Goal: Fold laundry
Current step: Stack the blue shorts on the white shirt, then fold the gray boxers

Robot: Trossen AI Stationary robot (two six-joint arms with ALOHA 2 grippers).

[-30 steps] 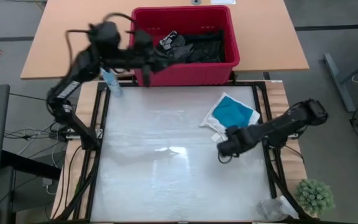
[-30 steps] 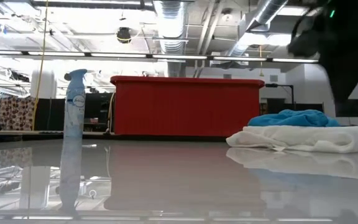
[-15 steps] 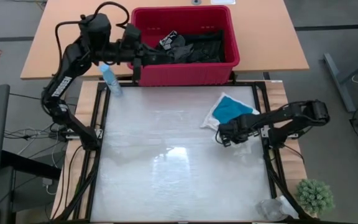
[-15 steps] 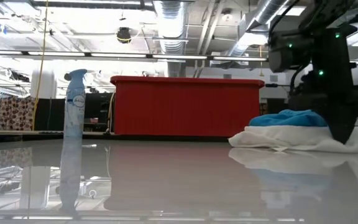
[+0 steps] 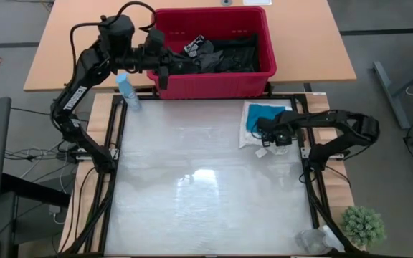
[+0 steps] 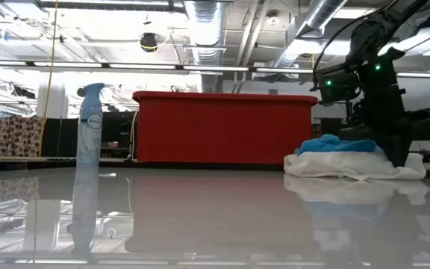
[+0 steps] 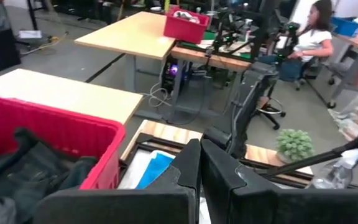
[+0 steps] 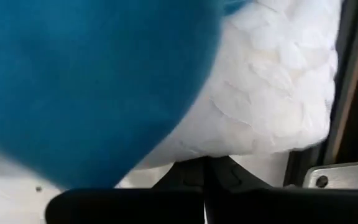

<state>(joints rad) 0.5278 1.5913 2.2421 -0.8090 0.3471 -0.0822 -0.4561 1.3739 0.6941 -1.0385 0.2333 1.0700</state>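
A teal garment (image 5: pixel 269 114) lies on a white lacy garment (image 5: pixel 252 132) by the table's right edge; in the low view the white one (image 6: pixel 353 166) lies flat under the teal one (image 6: pixel 342 144). My right gripper (image 5: pixel 267 137) is shut and points steeply down at the near side of this stack. Dark garments (image 5: pixel 221 54) fill the red basket (image 5: pixel 214 84) beyond the table's far edge. My left gripper (image 5: pixel 165 72) is shut with nothing in it, held level above the basket's left wall (image 7: pixel 73 134). My right gripper touches the white garment's near edge (image 8: pixel 229 146) with its shut fingertips (image 8: pixel 188 174), coming from above and slanting down. It grasps nothing. The garment lies flat on the table with the teal one on top.
A spray bottle (image 5: pixel 127 92) stands at the table's far left corner, upright (image 6: pixel 89 127). A small green plant (image 5: pixel 363 223) and clear plastic (image 5: pixel 314 240) sit off the near right corner. A seated person (image 7: pixel 309 31) shows far off in the room.
My right gripper has swept from the table's middle right toward the far right and sunk, shut throughout. The white and teal stack has slid before it toward the far edge and turned square to it. My left gripper has drawn back from over the basket toward its left wall.
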